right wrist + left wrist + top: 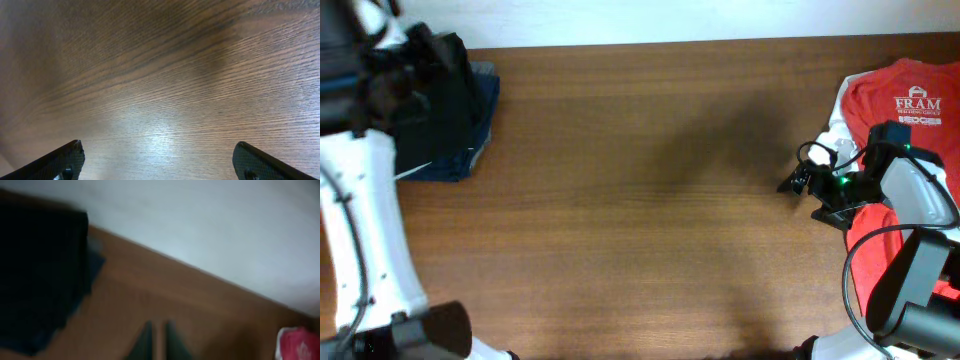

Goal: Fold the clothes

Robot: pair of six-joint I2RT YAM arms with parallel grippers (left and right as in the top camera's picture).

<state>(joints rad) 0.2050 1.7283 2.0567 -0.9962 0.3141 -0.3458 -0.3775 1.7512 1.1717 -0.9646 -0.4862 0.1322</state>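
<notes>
Overhead, a wide brown wooden surface (620, 200) filled the view. The black garment (445, 90) lay at the far left corner, resting on a stack of navy-blue folded clothes (480, 140) whose blue edges showed past its right and lower sides. Across the surface, at the far right edge, a red T-shirt (880, 110) with white lettering lay spread out, well apart from the black garment. The left tool (159, 330) appeared in its own blurred wrist view as two dark fingers (145, 345) only slightly apart, with a thin strip of wood showing between them. It held nothing and touched nothing. The black garment sat off to its left and the white wall (200, 220) rose beyond. From overhead this tool was hard to pick out among the dark shapes in the left corner. The right tool (159, 145) stood spread wide, one dark fingertip (70, 160) in each lower corner of its wrist view. Only bare wood grain showed between and ahead of the tips, and it gripped nothing. From above, the right arm reached over the red T-shirt's left edge, its tool above bare wood just beside the shirt.
</notes>
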